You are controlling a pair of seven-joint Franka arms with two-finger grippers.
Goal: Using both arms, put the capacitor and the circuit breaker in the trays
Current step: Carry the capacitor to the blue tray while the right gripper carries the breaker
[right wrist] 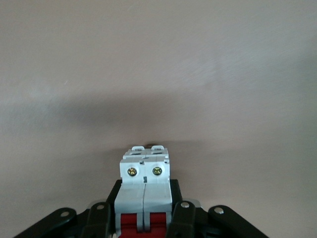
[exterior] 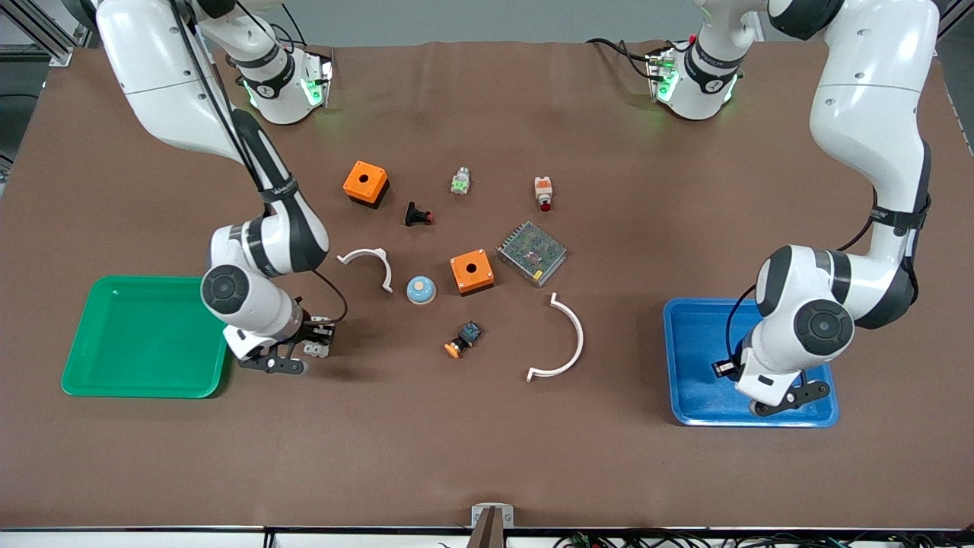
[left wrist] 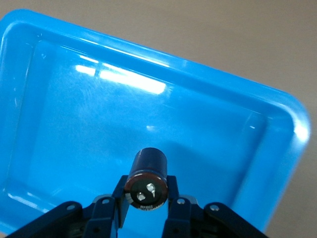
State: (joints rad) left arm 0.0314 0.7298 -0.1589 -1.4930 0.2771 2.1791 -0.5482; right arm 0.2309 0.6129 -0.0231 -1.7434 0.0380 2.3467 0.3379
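My left gripper pinches the capacitor over the blue tray. My right gripper clamps the circuit breaker above bare table; the green tray lies at its nine o'clock in the front view.

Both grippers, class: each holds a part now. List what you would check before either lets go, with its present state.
1. Left gripper shut on the capacitor: ok.
2. Capacitor over the blue tray: ok.
3. Right gripper shut on the circuit breaker: ok.
4. Circuit breaker over the green tray: not ok, it hangs over bare table beside the tray.
5. Height of each part above its surface: cannot tell.
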